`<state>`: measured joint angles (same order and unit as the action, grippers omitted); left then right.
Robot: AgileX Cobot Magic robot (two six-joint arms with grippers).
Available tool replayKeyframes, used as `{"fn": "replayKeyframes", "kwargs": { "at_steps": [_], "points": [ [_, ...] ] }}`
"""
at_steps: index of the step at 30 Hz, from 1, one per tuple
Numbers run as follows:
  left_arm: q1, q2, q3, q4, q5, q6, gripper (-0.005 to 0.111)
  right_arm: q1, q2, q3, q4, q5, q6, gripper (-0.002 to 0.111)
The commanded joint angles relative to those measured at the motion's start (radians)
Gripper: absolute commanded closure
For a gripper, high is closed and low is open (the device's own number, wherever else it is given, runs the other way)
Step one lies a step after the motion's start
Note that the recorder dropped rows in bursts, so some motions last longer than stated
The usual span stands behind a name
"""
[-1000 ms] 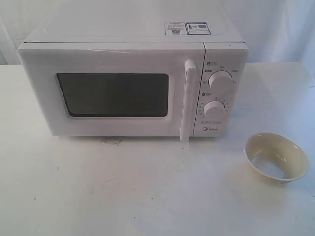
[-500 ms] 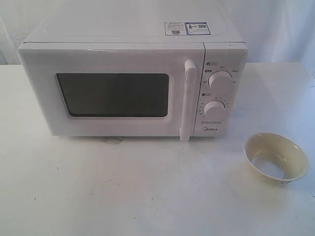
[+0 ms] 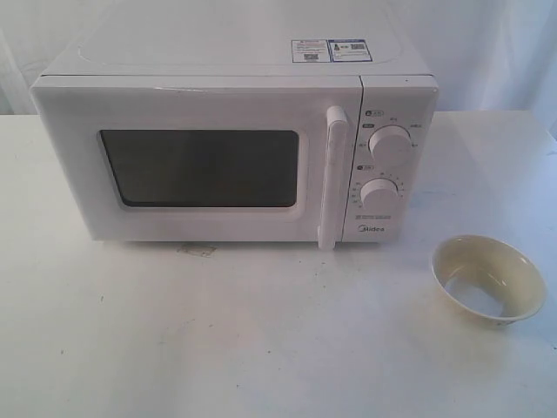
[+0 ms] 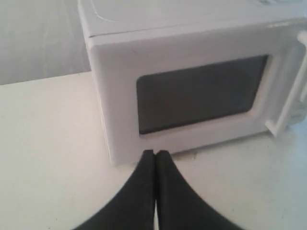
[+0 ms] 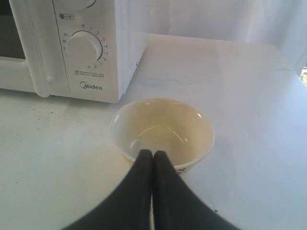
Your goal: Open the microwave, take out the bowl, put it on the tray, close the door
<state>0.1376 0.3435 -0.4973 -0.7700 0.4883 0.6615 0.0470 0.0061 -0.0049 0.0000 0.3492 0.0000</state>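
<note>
microwave [image 3: 235, 144] is a white boxy unit, glossy painted shell, "midea" [image 3: 372, 231] printed grey low on the control panel. two round white dials, upper dial [image 3: 389, 144] and lower dial [image 3: 380, 192], with scale ticks and numbers around them that are too small to read. two small stickers [image 3: 331, 50] on the top near the front edge, text not legible. door [image 3: 198, 109] is flush with the front, i.e. closed; dark rectangular window [image 3: 200, 168] with rounded corners, tall white vertical handle [image 3: 332, 178] between window and dials. bowl [image 3: 487, 279] stands upright on the white tabletop [image 3: 218, 331], outside the microwave, right of it and nearer the camera, apart from it. round, smooth cream-yellow glaze, paler base inside, small dark marks on the outer wall. tabletop is matte with faint scuffs and specks. left claw [image 4: 155, 154]: black tapered fingers pressed together, pinching nothing, pointed at the microwave's window-side lower corner. right claw [image 5: 152, 153]: same, pressed together, nothing pinched, tips short of and above the bowl, not touching it.
</note>
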Motion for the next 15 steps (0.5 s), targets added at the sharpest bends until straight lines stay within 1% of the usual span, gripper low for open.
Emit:
{"fn": "replayKeyframes", "kwargs": {
  "at_steps": [1,4,5,7,9,11,12,14,15],
  "points": [
    [0.001,-0.004,0.061,-0.204,-0.195,-0.100,0.107,-0.006,-0.006,0.005,0.000,0.000,0.000,0.108],
    [0.001,-0.006,0.076,-0.327,-0.297,-0.258,0.107,-0.006,-0.006,0.005,0.000,0.000,0.000,0.108],
    [0.001,-0.008,0.082,-0.356,-0.309,-0.311,0.107,-0.006,-0.006,0.005,0.000,0.000,0.000,0.108],
    [0.001,-0.024,0.087,-0.371,-0.315,-0.407,0.107,-0.006,-0.006,0.005,0.000,0.000,0.000,0.108],
    [0.001,-0.045,0.091,-0.360,-0.315,-0.428,0.107,-0.006,-0.006,0.005,0.000,0.000,0.000,0.108],
    [0.001,-0.070,0.090,-0.278,-0.317,-0.428,0.107,-0.006,-0.006,0.005,0.000,0.000,0.000,0.108],
    [0.001,-0.088,0.090,-0.173,-0.317,-0.420,0.107,-0.006,-0.006,0.005,0.000,0.000,0.000,0.108],
    [0.001,-0.111,0.092,-0.009,-0.302,-0.420,0.107,-0.006,-0.006,0.005,0.000,0.000,0.000,0.108],
    [0.001,-0.129,0.104,0.045,-0.300,-0.420,0.107,-0.006,-0.006,0.005,0.000,0.000,0.000,0.108]
  ]
}}
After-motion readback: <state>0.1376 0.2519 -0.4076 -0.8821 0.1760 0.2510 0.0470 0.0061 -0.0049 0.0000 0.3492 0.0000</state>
